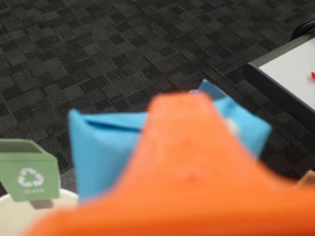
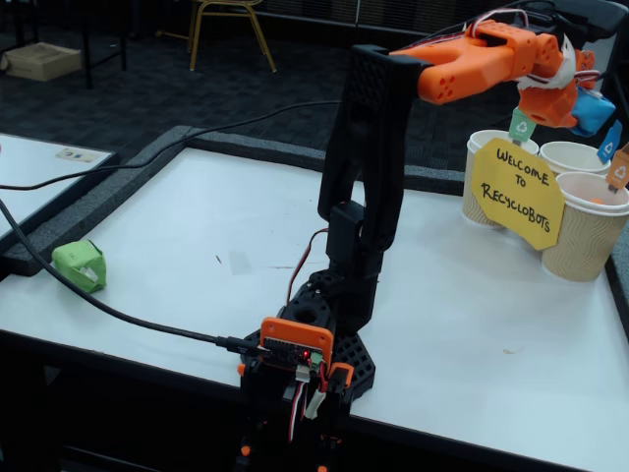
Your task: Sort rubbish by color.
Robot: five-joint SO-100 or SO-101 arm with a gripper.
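My orange gripper (image 2: 580,106) is raised high at the right of the fixed view, shut on the light blue paper wad (image 2: 594,110) above the paper cups. In the wrist view a blurred orange finger (image 1: 192,162) fills the foreground, with the blue wad (image 1: 101,147) pinched behind it. The gripper (image 1: 197,105) hangs over the cups. A green wad (image 2: 80,265) lies on the white table (image 2: 197,295) near its left edge, far from the arm.
Three beige cups stand at the back right: one with a green flag (image 2: 522,126) (image 1: 28,177), one with a blue flag (image 2: 610,141), one with an orange flag (image 2: 619,167). A yellow sign (image 2: 518,192) leans on them. A black cable (image 2: 118,313) crosses the table.
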